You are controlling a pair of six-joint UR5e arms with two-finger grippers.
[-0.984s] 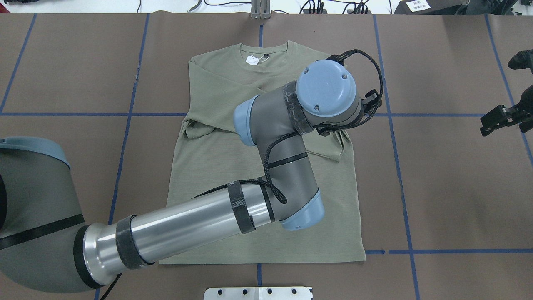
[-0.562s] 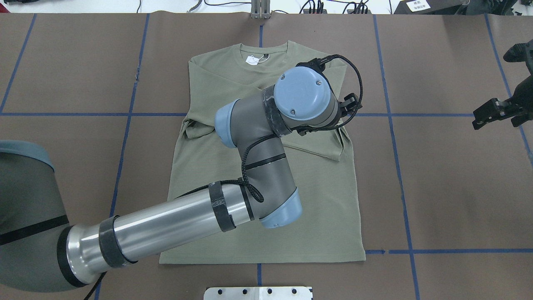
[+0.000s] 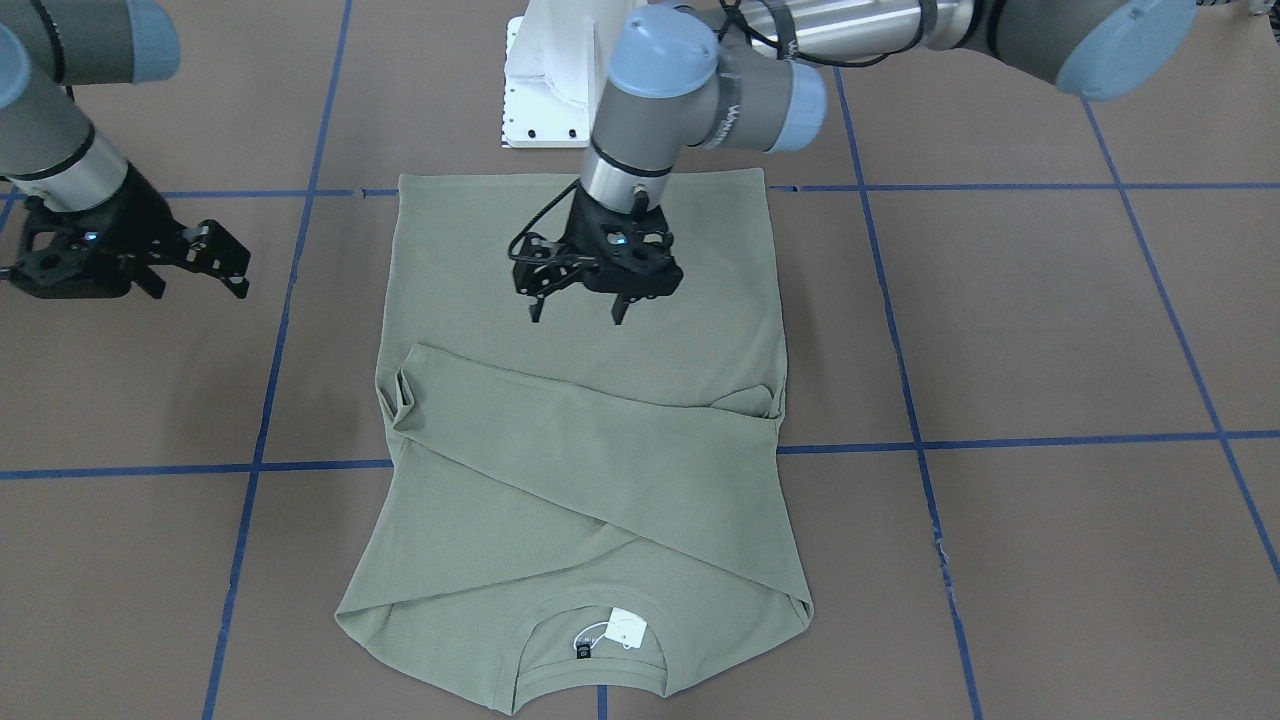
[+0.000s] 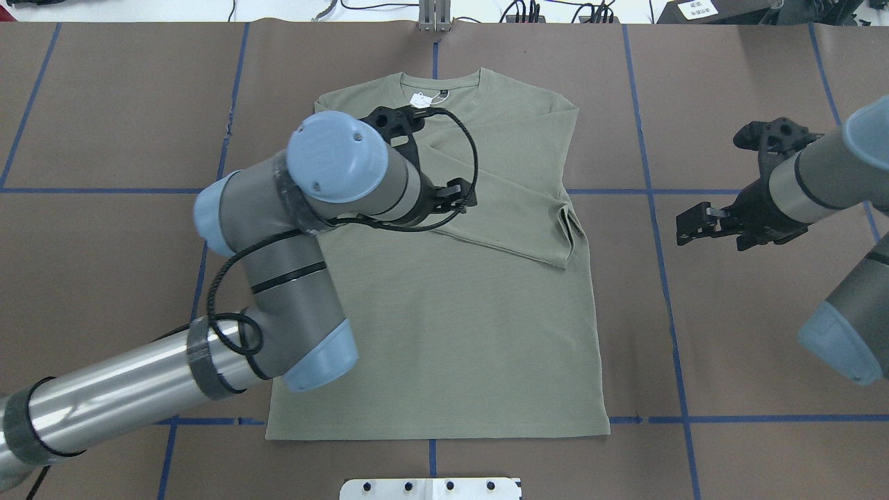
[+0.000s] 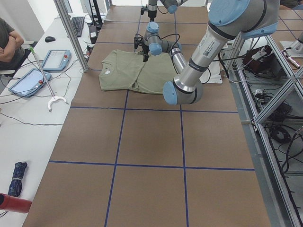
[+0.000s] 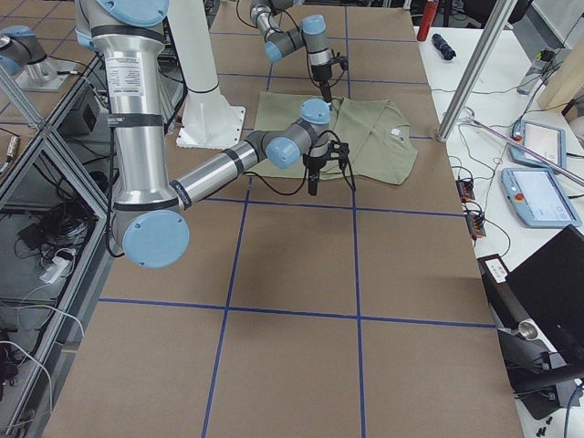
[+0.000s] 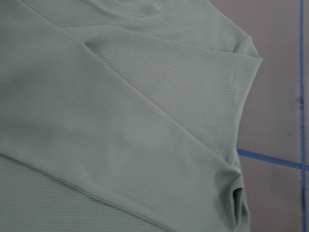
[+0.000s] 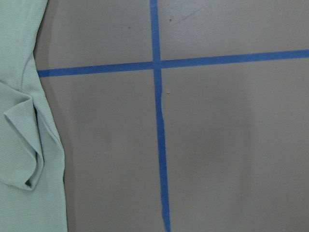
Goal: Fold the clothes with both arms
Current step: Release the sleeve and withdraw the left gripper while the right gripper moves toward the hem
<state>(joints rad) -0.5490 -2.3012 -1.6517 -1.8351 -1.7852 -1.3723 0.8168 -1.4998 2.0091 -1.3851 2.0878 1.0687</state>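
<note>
From across the surface (image 3: 1050, 320), the shirt (image 3: 580, 480) lies flat in the middle, with its hem toward the white base (image 3: 545, 90) and its collar and hang tag (image 3: 625, 628) away from the robot. Both sleeves (image 3: 600, 430) are folded in and cross over the chest. The left gripper (image 3: 577, 318) hangs well above the lower body of the shirt, fingers spread and holding nothing. The right gripper (image 3: 243, 278) hovers over bare surface beside the shirt, fingers likewise apart and empty. The overhead view agrees: the sleeves are in, the body is not yet folded, the left wrist hides much of its gripper, and the right gripper is clear of the cloth's side edge. From the left end, a seated person (image 5: 7, 40) and two tablets (image 5: 56, 60) show along a white side surface. The right-end view shows the same tablets and cables there. The left wrist camera sees ribbed knit and a sleeve's folded edge. The right wrist camera sees the shirt's bunched side edge and crossing blue tape (image 8: 157, 63). The knit looks light, soft and limp, so it will likely sag and drag unless lifted at two points together. The hem corners or the shoulders seem the sensible places to pinch. The brown covering looks matte and may offer some grip.
</note>
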